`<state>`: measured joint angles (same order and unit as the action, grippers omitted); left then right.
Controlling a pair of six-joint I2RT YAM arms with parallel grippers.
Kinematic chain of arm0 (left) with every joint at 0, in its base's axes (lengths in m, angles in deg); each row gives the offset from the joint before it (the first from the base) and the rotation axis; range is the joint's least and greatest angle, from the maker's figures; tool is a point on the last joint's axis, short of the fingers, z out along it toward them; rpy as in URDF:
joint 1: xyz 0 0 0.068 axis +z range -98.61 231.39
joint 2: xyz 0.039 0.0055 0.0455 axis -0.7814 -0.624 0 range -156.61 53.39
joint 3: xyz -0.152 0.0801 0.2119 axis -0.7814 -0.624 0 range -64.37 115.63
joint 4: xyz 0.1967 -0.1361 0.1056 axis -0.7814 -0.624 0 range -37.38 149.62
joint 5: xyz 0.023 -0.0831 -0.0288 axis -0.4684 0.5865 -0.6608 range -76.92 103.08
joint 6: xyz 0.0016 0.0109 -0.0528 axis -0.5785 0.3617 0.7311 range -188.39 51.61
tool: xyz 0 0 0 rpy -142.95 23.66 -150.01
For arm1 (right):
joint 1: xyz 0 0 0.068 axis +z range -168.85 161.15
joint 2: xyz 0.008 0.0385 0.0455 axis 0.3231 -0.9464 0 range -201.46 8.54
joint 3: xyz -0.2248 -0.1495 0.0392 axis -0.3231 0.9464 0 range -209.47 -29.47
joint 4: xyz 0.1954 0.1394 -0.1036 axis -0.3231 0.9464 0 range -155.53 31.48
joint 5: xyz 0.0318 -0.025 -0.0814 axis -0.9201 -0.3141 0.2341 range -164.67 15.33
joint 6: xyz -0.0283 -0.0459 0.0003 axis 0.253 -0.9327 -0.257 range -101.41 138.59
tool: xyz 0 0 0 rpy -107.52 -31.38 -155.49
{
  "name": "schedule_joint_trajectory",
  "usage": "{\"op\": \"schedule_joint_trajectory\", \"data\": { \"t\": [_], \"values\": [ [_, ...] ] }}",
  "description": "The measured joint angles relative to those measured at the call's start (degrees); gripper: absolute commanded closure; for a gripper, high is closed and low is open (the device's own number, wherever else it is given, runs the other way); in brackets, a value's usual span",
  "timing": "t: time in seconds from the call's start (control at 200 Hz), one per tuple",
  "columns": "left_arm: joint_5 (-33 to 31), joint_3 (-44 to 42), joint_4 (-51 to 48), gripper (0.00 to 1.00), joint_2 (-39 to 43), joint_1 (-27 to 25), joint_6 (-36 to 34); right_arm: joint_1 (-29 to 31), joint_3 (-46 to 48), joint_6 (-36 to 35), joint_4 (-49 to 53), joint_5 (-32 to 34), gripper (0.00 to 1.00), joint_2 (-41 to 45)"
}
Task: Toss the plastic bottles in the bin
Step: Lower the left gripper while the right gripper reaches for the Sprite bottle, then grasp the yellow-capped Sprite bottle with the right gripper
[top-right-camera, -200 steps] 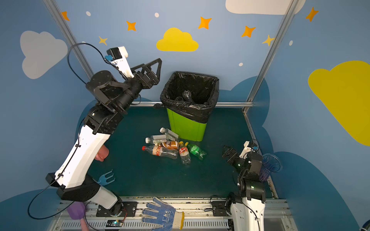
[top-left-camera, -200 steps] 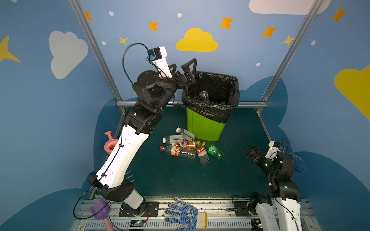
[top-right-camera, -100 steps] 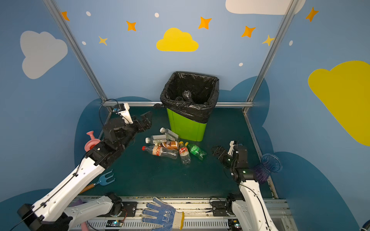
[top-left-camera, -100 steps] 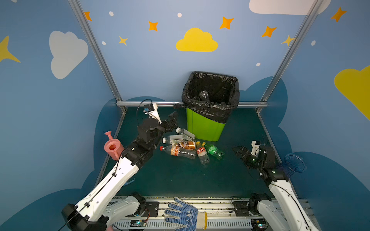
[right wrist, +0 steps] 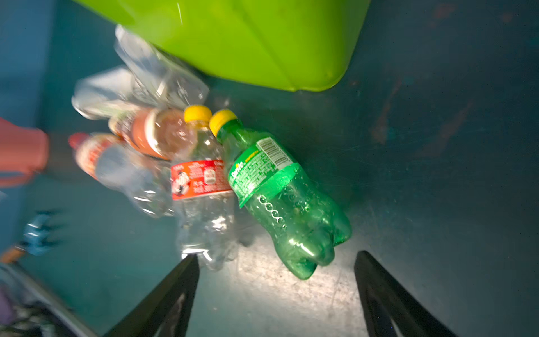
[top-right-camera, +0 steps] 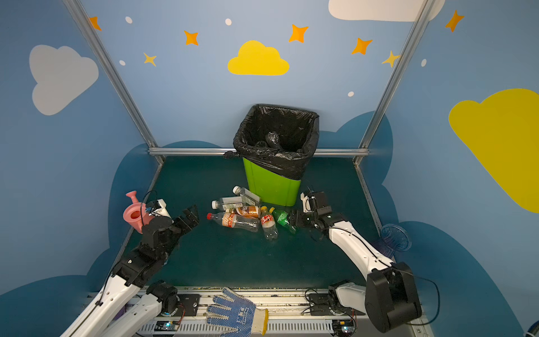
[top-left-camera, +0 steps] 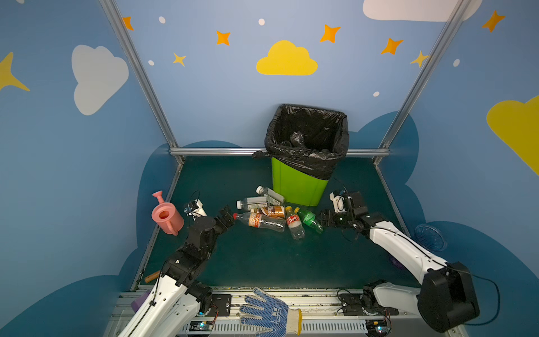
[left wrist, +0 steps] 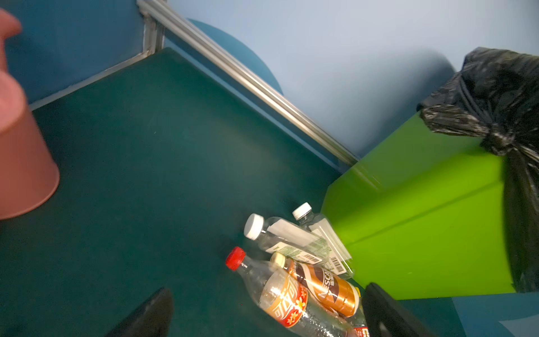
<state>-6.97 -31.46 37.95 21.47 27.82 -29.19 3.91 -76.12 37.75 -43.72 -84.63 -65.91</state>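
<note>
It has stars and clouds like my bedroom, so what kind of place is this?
Probably a robot practice booth dressed like a playroom: a left arm and right arm mounted at the front, a metal post in a corner, and a painted yellow cloud.

Glossy plastic bottles (top-left-camera: 267,222), smooth plastic bin (top-left-camera: 294,186) w/ shiny crinkled bag (top-left-camera: 309,164), matt scuffed tabletop (top-left-camera: 262,262), knit cloth glove (top-left-camera: 267,312).
</note>
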Motion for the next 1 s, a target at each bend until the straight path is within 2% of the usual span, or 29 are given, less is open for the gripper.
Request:
{"op": "schedule_joint_trajectory", "data": {
  "t": [0.16,0.43,0.591,0.736,0.881,0.996],
  "values": [
    [0.24,-1.42,-2.58,0.0,1.27,1.79,2.23,2.12,-4.28,-3.87,1.99,2.49,0.18,-6.69],
    [2.16,-3.69,-3.37,0.0,0.9,3.5,4.48,4.96,-9.55,-8.15,4.17,6.05,0.19,-16.02],
    [3.37,-4.37,-3.85,0.0,0.85,4.22,5.05,5.66,-10.69,-10.01,5.51,7.45,0.37,-18.84],
    [3.98,-4.46,-3.96,0.0,1.33,4.85,5.42,5.79,-10.45,-10.49,6.38,8.24,0.47,-18.58],
    [4.37,-4.66,-4.13,0.0,1.77,5.4,5.66,5.79,-8.81,-9.46,8.76,9.03,0.5,-15.91],
    [4.55,-4.76,-4.28,0.0,1.79,5.62,5.92,5.03,-8.09,-6.01,13.7,9.97,0.51,-12.04]
  ]
}}
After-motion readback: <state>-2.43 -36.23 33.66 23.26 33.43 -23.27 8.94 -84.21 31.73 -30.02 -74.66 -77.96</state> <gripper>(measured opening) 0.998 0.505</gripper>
